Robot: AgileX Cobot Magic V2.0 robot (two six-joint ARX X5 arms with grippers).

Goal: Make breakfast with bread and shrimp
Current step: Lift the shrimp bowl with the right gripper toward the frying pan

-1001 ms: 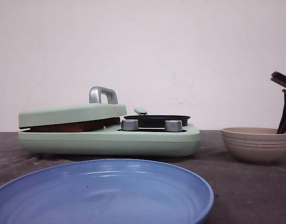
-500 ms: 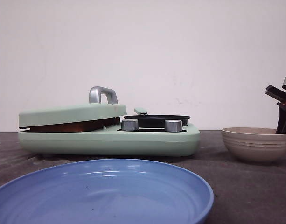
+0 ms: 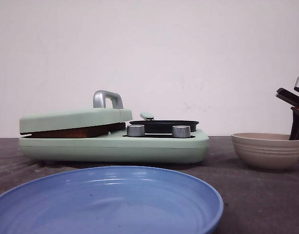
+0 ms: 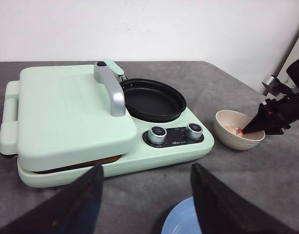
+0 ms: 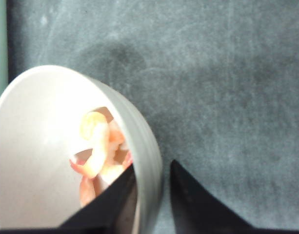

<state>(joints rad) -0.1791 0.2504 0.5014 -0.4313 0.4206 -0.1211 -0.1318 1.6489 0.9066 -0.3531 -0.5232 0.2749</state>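
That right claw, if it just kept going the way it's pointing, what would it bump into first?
Probably the rim of the beige bowl: the right claw straddles it, one finger inside by the shrimp, the other outside.

The dark grey bench [image 4: 266, 180] carries a green cooking appliance [image 4: 105, 131], a beige bowl [image 4: 237, 130], and a blue plate [image 3: 105, 202].

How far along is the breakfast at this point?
Done: the bread sits under the closed press lid.

In hand: the right gripper straddles the rim of the bowl holding the shrimp, one finger inside and one outside.

Left: the pan and blue plate are empty, so the shrimp is not yet moved. The left gripper hangs open.
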